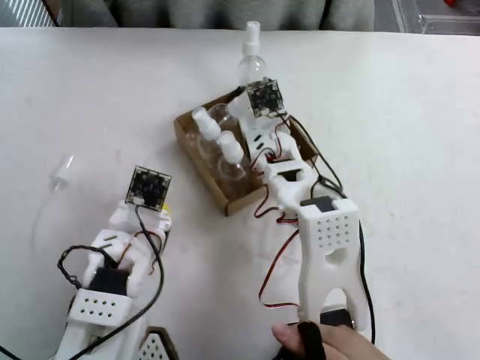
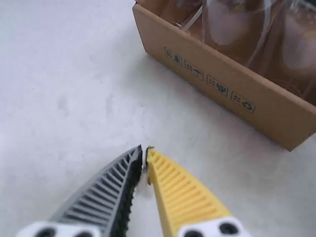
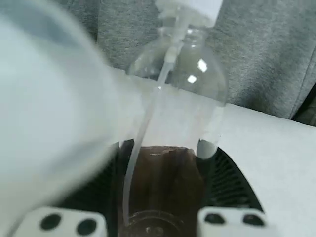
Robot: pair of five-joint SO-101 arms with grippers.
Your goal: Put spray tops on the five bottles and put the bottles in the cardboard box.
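The cardboard box (image 1: 196,154) sits mid-table with three clear bottles inside, two white spray tops (image 1: 204,118) pointing up and left. My right gripper (image 1: 247,96) is at the box's far corner, shut on an upright clear bottle (image 1: 251,66) with a spray top on it. In the right wrist view this bottle (image 3: 190,94) stands between the black fingers (image 3: 232,182) of the gripper (image 3: 165,153). My left gripper (image 2: 145,154) is shut on nothing, low over bare table, short of the box's side wall (image 2: 222,86). A loose spray top (image 1: 60,176) lies far left.
A person's hand (image 1: 322,341) rests by the right arm's base at the front edge. Red and black cables (image 1: 274,217) trail along the right arm beside the box. A blurred white shape (image 3: 49,113) sits close to the right wrist camera. Open table (image 1: 405,135) stretches to the right.
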